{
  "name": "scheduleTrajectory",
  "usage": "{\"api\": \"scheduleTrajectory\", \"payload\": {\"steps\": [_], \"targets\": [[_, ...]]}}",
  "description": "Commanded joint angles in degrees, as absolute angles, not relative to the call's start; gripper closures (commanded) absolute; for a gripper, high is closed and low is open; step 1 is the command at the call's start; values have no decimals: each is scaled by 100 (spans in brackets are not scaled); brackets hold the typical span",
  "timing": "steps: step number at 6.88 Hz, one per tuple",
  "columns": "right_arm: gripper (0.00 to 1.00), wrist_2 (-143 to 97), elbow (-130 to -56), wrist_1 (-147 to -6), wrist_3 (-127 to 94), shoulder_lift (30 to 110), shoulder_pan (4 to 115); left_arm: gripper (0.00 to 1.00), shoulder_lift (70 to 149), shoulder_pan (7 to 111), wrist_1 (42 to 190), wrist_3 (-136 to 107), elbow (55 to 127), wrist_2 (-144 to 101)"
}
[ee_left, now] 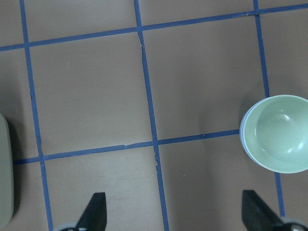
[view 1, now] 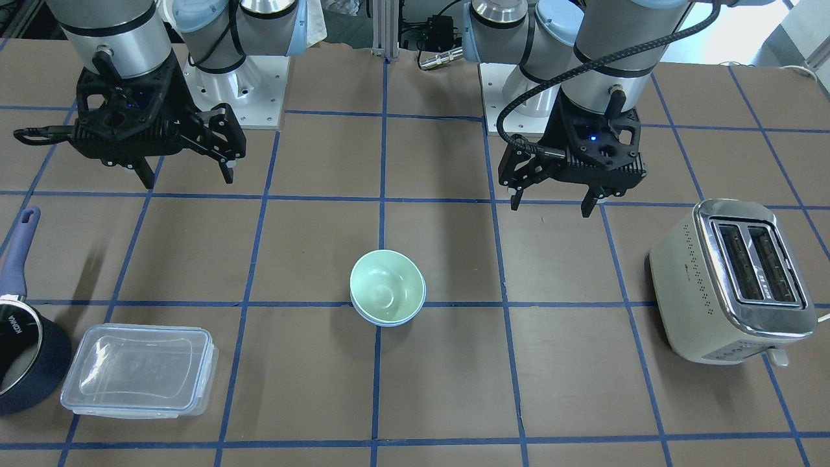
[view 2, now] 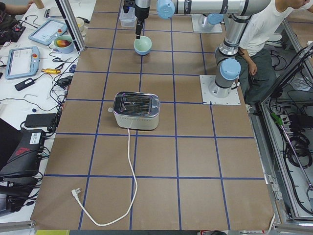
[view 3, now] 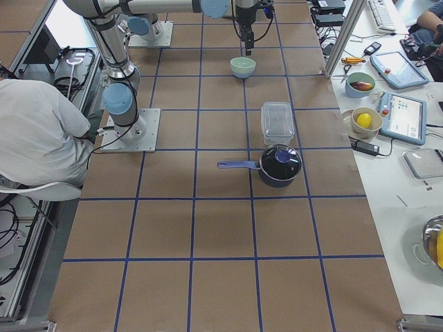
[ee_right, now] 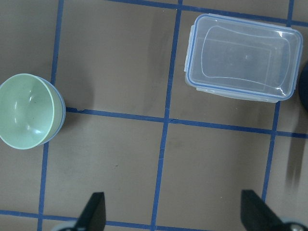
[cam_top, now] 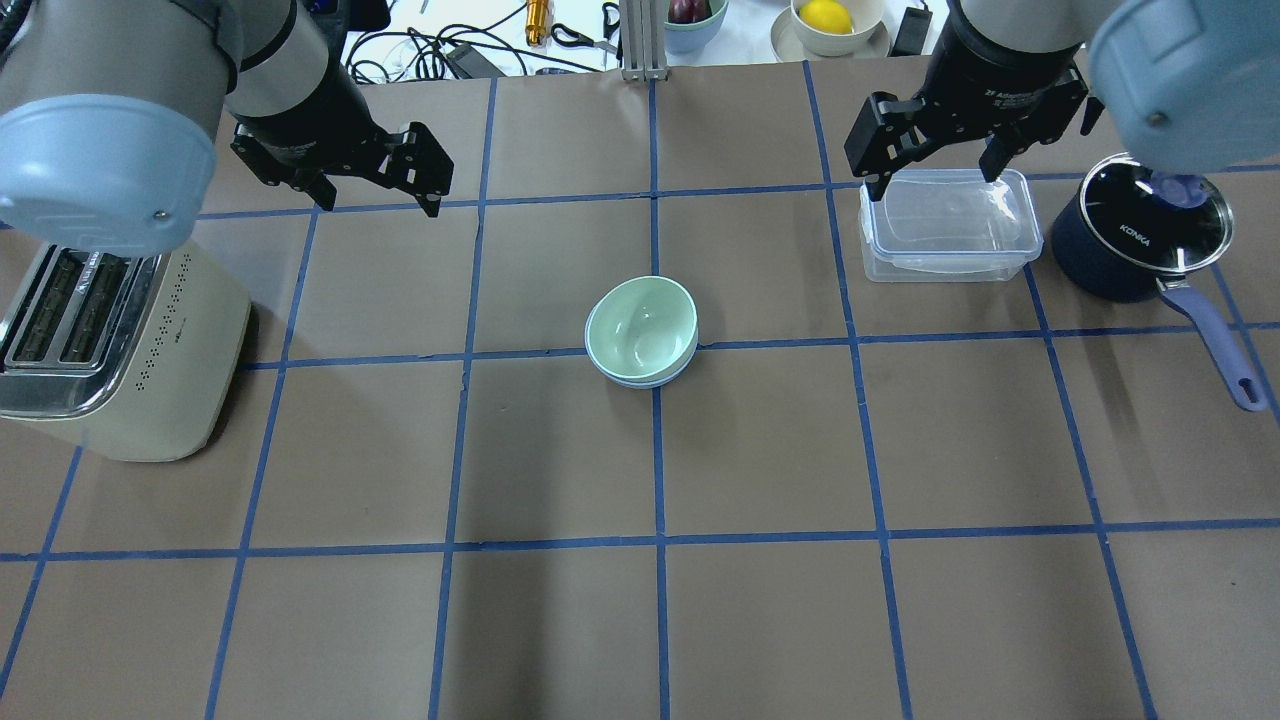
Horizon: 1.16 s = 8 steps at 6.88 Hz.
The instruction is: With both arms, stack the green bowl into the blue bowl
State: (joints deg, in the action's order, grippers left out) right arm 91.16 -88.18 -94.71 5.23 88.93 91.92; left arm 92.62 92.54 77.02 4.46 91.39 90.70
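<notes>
The gridded brown surface (view 1: pixel 311 383) is carrying everything. The left arm (view 1: pixel 603 58) and right arm (view 1: pixel 117 39) are hovering above it, each holding its jaws spread wide and gripping nothing. The toaster (view 1: pixel 733 285) is sitting outboard of the left jaws, and the clear container (view 1: pixel 139 370) is lying beyond the right jaws. Between both sets of jaws and well apart from each, the green bowl (view 1: pixel 386 285) is sitting nested inside the blue bowl (view 1: pixel 387 322).
</notes>
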Motion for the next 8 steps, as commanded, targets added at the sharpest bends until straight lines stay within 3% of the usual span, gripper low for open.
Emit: {"api": "scheduleTrajectory", "payload": {"steps": [1, 8], "targets": [[0, 9071, -8659, -9020, 501, 8921, 9202, 0, 9264, 9255, 7699, 474, 9132, 9070], [0, 8886, -8543, -8578, 404, 8903, 9229, 0, 9264, 9255, 7699, 475, 9141, 9070]]}}
